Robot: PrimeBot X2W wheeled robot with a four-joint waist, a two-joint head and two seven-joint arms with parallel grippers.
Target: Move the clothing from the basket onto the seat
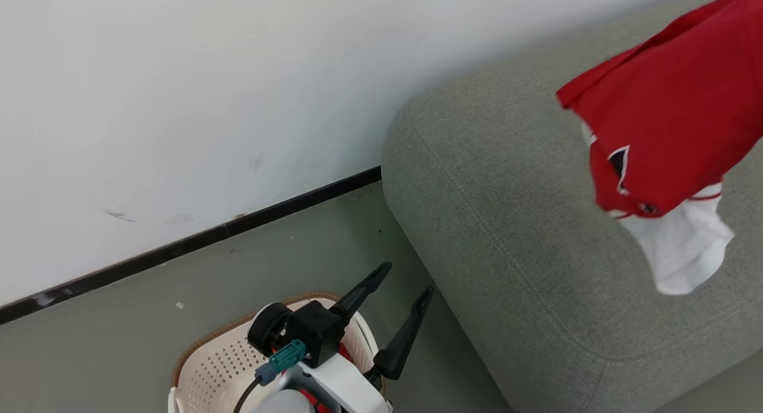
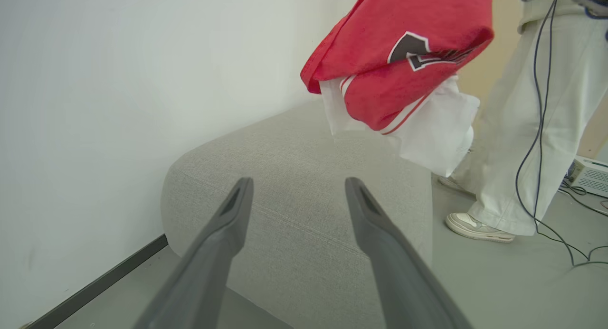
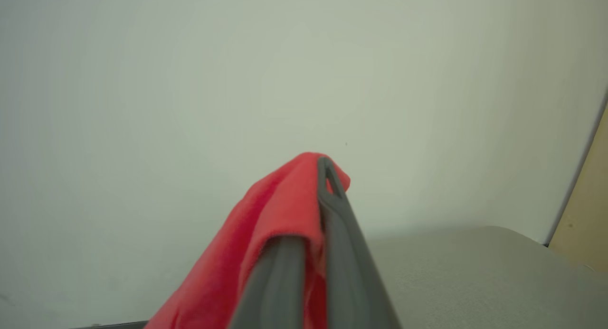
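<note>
A red garment with white trim (image 1: 667,121) hangs in the air above the grey-green seat (image 1: 506,222); the left wrist view shows the same clothing (image 2: 403,63) dangling over the seat's end (image 2: 294,186). My right gripper (image 3: 320,177) is shut on a fold of this red fabric (image 3: 275,215), with one dark finger (image 3: 332,210) lying against the cloth. My left gripper (image 1: 408,282) stands open above the cream basket (image 1: 220,359) at the bottom, its fingers (image 2: 228,224) apart with nothing between them. A bit of red cloth (image 1: 344,352) shows inside the basket behind the wrist.
A white wall with a black skirting strip (image 1: 197,240) runs behind the basket and seat. In the left wrist view a person's legs in pale trousers (image 2: 527,129) and a shoe (image 2: 475,224) stand past the seat, with cables (image 2: 546,177) and a box (image 2: 591,174) on the floor.
</note>
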